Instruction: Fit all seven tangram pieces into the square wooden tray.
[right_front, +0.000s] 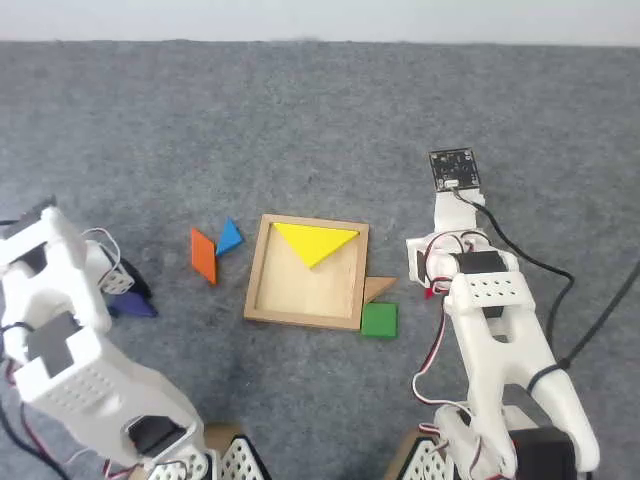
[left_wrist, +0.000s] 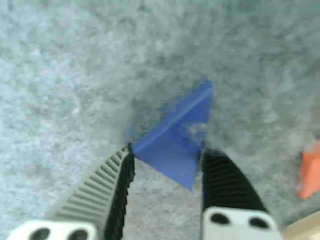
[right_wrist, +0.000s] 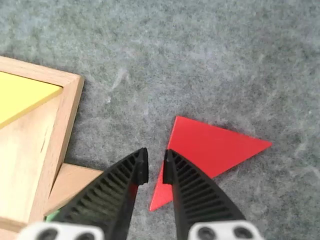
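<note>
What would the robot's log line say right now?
left pincer: closing on dark blue triangle | right pincer: barely open over red triangle | wooden tray: yellow triangle inside

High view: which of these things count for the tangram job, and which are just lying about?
Job:
- wooden tray, with the yellow triangle in it
- orange parallelogram
- light blue triangle
- tan triangle
- green square
- red triangle
- dark blue triangle, between the left gripper's fingers

Lying about:
- grey felt
- black cable
</note>
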